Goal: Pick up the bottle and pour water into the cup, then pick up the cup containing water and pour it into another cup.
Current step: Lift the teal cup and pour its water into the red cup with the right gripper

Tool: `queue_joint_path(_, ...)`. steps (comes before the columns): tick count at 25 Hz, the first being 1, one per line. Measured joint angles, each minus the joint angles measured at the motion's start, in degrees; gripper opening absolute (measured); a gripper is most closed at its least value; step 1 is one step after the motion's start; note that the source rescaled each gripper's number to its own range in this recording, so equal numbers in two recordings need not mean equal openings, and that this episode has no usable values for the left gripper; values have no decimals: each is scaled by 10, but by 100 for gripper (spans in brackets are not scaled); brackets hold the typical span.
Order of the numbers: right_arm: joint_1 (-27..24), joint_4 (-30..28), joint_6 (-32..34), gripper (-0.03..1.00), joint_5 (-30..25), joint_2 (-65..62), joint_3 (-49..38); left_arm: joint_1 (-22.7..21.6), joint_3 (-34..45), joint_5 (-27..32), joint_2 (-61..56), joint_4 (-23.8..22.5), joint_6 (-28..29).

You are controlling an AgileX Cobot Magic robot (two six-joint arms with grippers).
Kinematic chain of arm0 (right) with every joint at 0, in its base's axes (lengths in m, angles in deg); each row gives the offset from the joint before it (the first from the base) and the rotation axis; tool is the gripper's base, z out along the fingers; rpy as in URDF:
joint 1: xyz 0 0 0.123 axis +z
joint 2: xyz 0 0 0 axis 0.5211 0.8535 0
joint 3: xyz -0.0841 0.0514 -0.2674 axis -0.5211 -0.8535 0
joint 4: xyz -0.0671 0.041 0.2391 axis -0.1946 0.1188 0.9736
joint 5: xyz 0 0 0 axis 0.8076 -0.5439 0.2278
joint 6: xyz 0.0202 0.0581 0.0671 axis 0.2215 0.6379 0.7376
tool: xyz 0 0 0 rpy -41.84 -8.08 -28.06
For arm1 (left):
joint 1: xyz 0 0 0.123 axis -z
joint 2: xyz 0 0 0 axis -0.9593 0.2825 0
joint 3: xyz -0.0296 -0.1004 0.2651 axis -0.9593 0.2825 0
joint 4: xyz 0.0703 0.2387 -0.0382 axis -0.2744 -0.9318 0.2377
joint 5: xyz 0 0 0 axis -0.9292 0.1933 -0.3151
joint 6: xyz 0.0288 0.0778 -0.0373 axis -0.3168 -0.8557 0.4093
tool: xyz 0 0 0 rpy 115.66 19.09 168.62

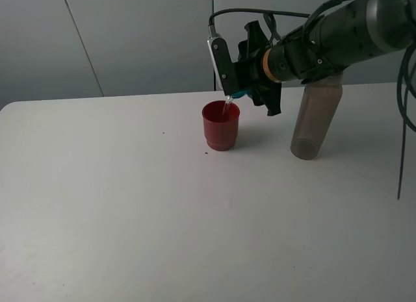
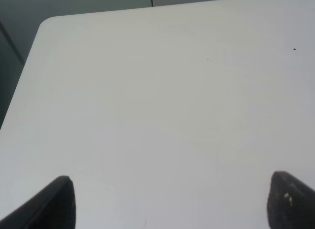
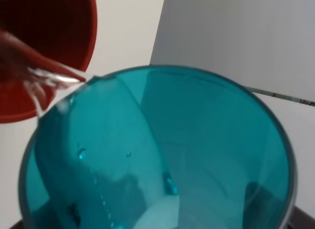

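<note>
The right gripper [image 1: 244,89] grips the teal cup [image 3: 162,155], tipped sideways above the red cup [image 1: 220,125]; water [image 1: 226,108] streams into it. The grey bottle [image 1: 314,119] stands nearby on the table [image 1: 130,204]. The left gripper [image 2: 170,199] hangs open, empty.

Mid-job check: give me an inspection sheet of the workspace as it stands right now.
Surface: white table, a few dark specks near the red cup.
Job's things: teal cup tipped, thin stream of water running into the upright red cup; grey bottle upright on the table, right of the red cup.
Clutter: nothing seen.
Grippers: right claw shut on the teal cup above the red cup; left claw open, empty, over bare table.
Cables: black cables hanging along the right arm.
Surroundings: grey wall panels.
</note>
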Motion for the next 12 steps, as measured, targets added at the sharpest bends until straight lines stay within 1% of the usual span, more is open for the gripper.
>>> queue_joint_path(6,3,0,-10,16,-8,1,0,0,0,0,0,0,0)
queue_joint_path(12,15,0,-28,16,-40,18,6,0,0,0,0,0,1)
